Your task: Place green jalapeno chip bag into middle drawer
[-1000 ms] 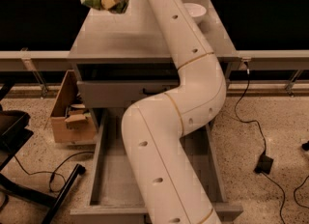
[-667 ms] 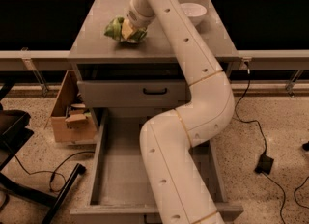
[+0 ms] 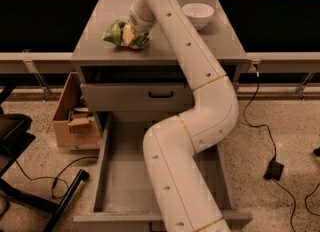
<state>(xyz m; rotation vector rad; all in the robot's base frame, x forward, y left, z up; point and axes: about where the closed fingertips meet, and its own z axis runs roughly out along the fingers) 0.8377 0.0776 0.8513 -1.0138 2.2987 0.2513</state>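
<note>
Gripper (image 3: 131,35) has come fwd + down in the last sec: it was up by the far left corner of the worktop (image 3: 215,41) w/ the green jalapeno chip bag (image 3: 115,32), then swung in over the left half. Now it's low over the front-left part, the bag right at its tip. Can't tell if the bag touches the surface or hangs just above it.

Jaws look closed on the bag – foil is bunched round the tip, and it travelled w/ the arm the whole way, so the grip seems sound.

White bowl (image 3: 197,13) sits well apart at the back right, no issue.

For the task: pick is done, carry is underway, approx halfway. Middle drawer (image 3: 122,186) is pulled right out below, tray bare on the left. The closed drawer front (image 3: 137,98) above it stays out of this.

Left to do – take the bag past the front edge, drop to the tray, let go. Watch: the arm's own elbow fills the drawer's right side, so the left is prob the way in
</note>
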